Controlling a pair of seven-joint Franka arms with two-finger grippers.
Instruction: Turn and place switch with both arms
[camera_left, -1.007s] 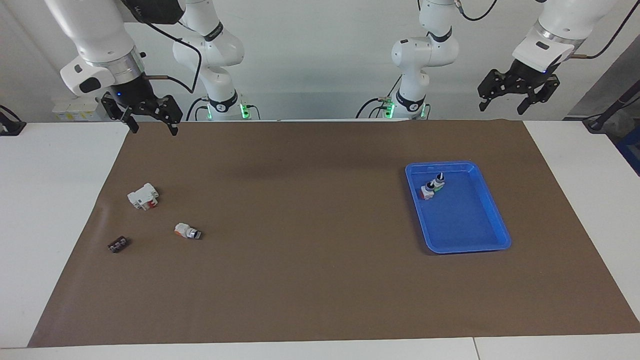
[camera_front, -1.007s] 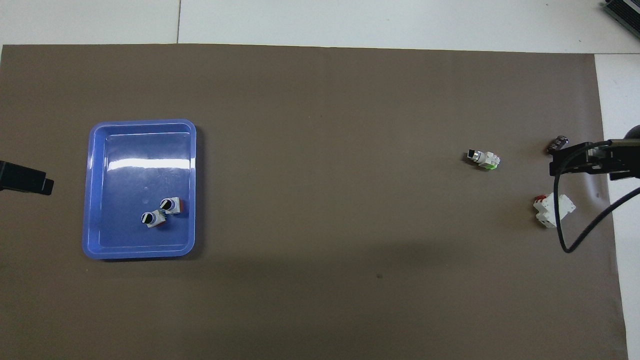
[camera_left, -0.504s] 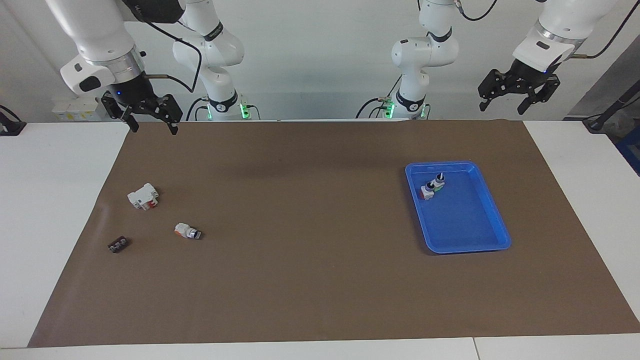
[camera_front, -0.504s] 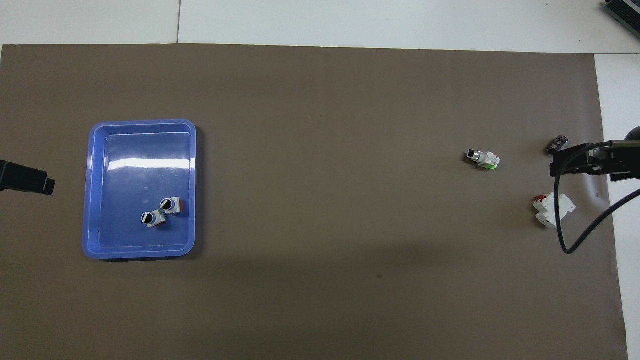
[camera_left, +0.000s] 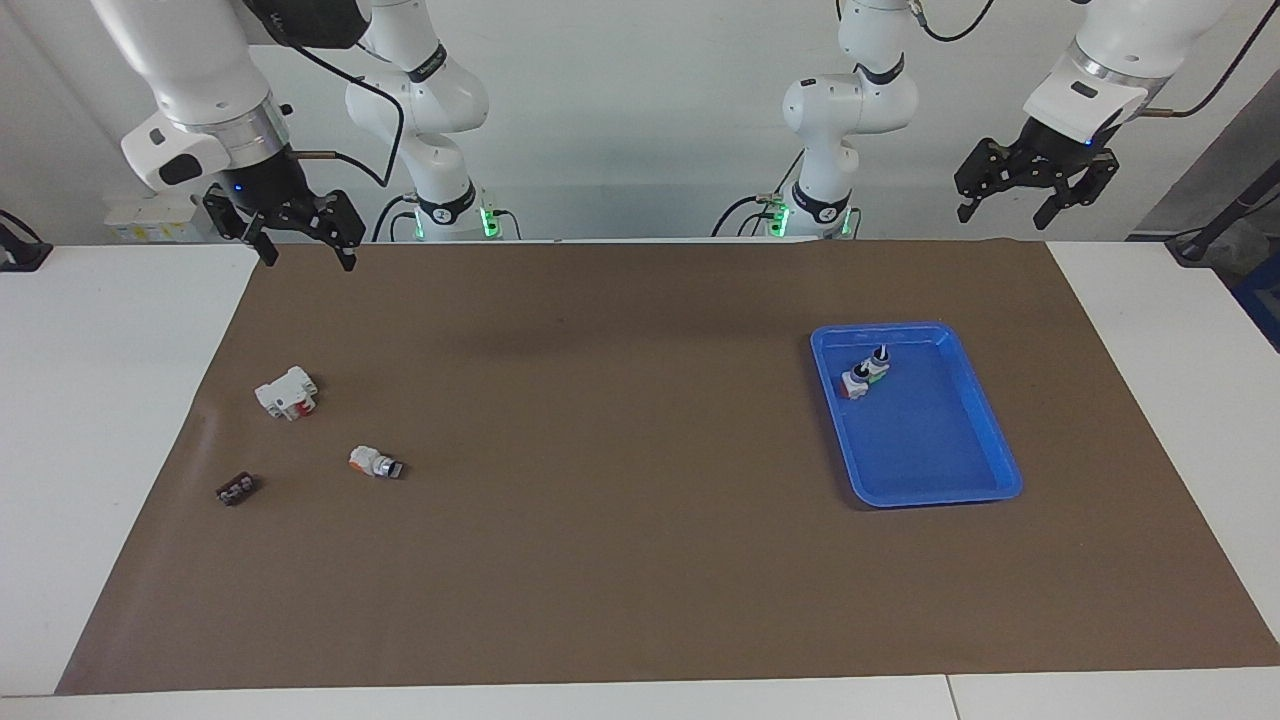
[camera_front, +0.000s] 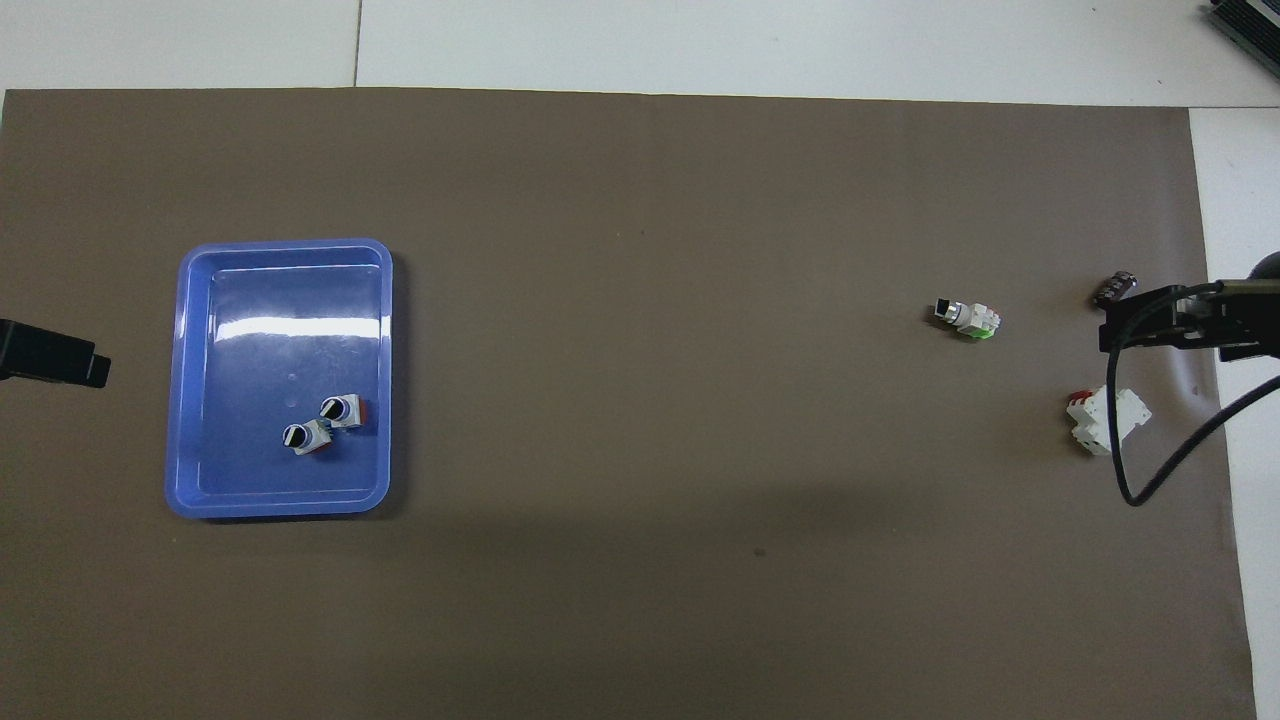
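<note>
The switch (camera_left: 853, 383) (camera_front: 342, 410), with an orange base, white middle and black knob, lies in the blue tray (camera_left: 985, 440) (camera_front: 285, 270), in the corner nearest the robots. It touches a green-based switch (camera_left: 879, 364) (camera_front: 302, 437). My left gripper (camera_left: 1005, 215) hangs open and empty, high over the middle of the mat's side at the left arm's end, well apart from the tray. My right gripper (camera_left: 307, 258) hangs open and empty over the middle of the mat's side at the right arm's end.
A white block with red parts (camera_left: 286, 392) (camera_front: 1108, 420), an orange-and-white switch with a silver-black end (camera_left: 375, 462) (camera_front: 966, 316) and a small black part (camera_left: 236, 489) (camera_front: 1114, 289) lie on the brown mat (camera_left: 620, 520) toward the right arm's end.
Both grippers have shifted only very slightly in the air. Nothing on the table has moved.
</note>
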